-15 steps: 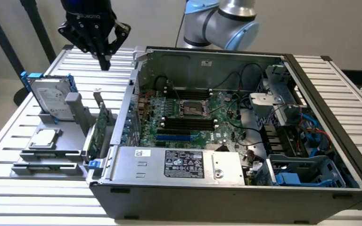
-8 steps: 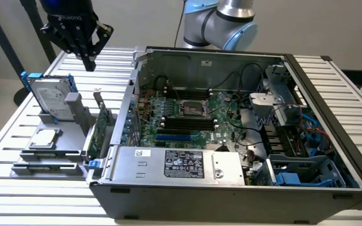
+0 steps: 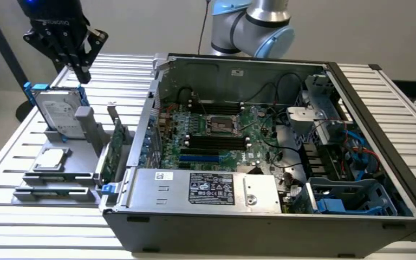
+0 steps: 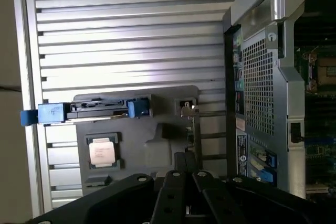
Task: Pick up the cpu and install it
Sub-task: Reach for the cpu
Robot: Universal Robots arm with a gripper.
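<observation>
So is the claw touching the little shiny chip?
Apart. The exterior view shows the claw up high, with clear air between it and the cpu in its grey holder.

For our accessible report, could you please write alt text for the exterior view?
A black gripper, shut and holding nothing, hangs above a grey parts holder at the exterior view's left, where the cpu lies flat beside a standing hard drive. At that view's right, an open computer case exposes its motherboard.
</observation>
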